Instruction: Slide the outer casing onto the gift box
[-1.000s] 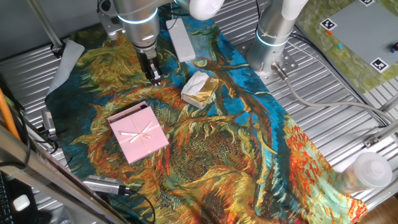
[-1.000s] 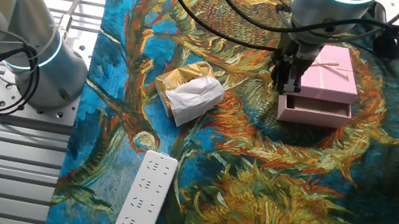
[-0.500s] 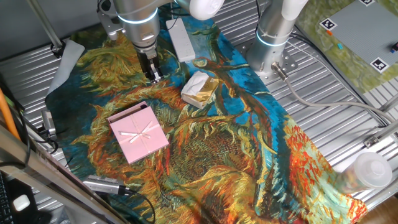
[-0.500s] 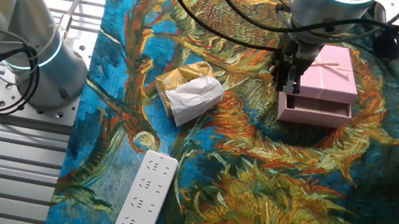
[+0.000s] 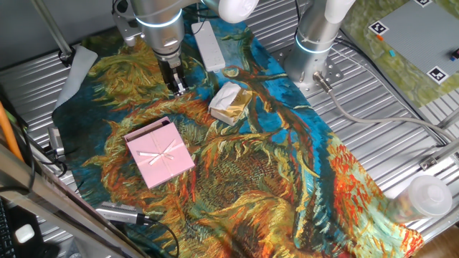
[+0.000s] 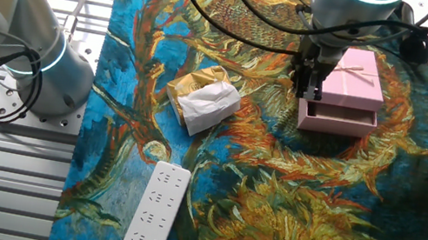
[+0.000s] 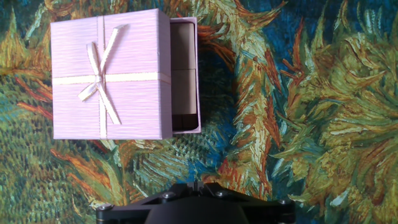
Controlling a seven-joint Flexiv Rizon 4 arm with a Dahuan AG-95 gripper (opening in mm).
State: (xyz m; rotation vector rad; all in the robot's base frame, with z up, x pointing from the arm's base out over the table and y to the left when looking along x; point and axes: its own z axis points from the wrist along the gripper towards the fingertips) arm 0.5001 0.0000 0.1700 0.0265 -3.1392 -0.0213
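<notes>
Nothing but the closing of the gripper's fingers has changed since the earlier frames: gripper [image 5: 178, 89], casing and box are all placed as before. The casing [image 7: 111, 74] is seated most of the way over the box [image 7: 185, 74], whose open end is left showing as a narrow strip past one edge. The pair is laid on the painted cloth [image 5: 258, 172]. The gripper is held above the cloth, just beside the casing [image 6: 356, 78], holding nothing. Its fingers appear drawn close together.
</notes>
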